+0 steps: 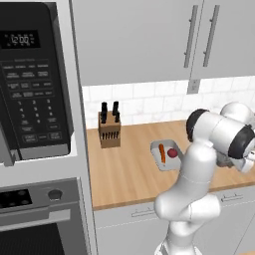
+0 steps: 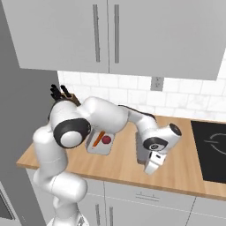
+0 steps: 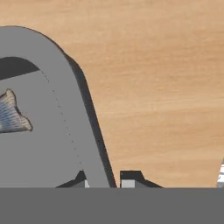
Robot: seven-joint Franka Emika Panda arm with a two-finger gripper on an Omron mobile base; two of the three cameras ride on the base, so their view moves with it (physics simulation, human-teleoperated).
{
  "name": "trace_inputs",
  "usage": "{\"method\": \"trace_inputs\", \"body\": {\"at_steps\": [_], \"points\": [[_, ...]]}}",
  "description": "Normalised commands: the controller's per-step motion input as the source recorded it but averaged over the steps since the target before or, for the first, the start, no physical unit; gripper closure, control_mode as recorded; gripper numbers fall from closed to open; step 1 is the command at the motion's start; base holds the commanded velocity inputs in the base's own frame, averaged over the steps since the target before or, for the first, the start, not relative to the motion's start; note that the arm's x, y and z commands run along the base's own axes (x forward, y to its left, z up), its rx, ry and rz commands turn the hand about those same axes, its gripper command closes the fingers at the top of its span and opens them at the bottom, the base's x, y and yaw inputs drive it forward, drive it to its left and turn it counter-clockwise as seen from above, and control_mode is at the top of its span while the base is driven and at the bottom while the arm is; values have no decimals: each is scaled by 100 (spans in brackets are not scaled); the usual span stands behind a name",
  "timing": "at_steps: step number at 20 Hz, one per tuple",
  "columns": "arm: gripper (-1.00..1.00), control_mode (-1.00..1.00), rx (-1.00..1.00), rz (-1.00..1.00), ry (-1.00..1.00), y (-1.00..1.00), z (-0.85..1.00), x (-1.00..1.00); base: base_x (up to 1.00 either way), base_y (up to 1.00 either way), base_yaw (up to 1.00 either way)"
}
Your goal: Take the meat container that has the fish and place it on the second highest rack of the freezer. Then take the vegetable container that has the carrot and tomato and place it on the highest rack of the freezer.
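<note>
Our gripper [image 3: 109, 178] is clamped on the meat container's [image 3: 65, 109] rim at six o'clock; the fish [image 3: 11, 113] lies inside at nine o'clock, on the counter [image 3: 166, 87]. We should lift slowly and level.

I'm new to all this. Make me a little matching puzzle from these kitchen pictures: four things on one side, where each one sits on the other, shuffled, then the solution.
Things:
1. carrot
2. knife block
3. fish
4. gripper

Places:
A. closed on the rim of the meat container
B. at the back of the wooden counter, by the tiled wall
C. inside the meat container
D. beside the tomato in the vegetable container

Pairs: 1-D, 2-B, 3-C, 4-A
</note>
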Motion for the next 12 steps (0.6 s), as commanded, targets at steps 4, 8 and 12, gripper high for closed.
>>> {"method": "trace_inputs", "body": {"at_steps": [4, 8, 12], "points": [[100, -100, -1, 0, -20, 24, 77, -51, 0, 0, 0], [100, -100, -1, 0, -17, 36, 96, -30, 0, 0, 0], [100, -100, -1, 0, -11, 45, 99, -40, 0, 0, 0]]}}
